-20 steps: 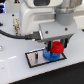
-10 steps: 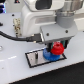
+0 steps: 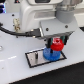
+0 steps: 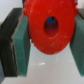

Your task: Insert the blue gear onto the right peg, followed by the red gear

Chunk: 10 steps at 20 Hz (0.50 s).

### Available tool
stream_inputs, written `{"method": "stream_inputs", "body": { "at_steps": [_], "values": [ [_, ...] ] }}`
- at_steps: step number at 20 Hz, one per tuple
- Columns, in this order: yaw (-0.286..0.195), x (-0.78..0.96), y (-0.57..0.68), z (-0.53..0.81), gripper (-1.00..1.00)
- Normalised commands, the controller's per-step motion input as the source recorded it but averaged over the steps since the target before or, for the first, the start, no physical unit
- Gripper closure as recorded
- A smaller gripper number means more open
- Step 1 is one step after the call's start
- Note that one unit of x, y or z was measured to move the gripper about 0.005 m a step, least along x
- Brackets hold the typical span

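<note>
We see the red gear [image 4: 50, 27] clamped between the jaws, one teal pad [image 4: 22, 42] pressed to its rim at 9 o'clock and the other at 3 o'clock. Outside, it [image 3: 56, 45] hangs just above the blue gear [image 3: 51, 54], which sits on the plate [image 3: 35, 59] toward 3 o'clock, on the table [image 3: 20, 75].

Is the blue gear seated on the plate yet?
Yes: the blue gear lies flat on the plate, below the red gear.
</note>
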Motion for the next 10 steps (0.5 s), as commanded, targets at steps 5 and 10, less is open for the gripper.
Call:
{"method": "stream_inputs", "body": {
  "at_steps": [5,10],
  "values": [
    [0.000,0.00,-0.20,-0.32,1.00],
    [0.000,-0.01,-0.15,0.20,1.00]
  ]
}}
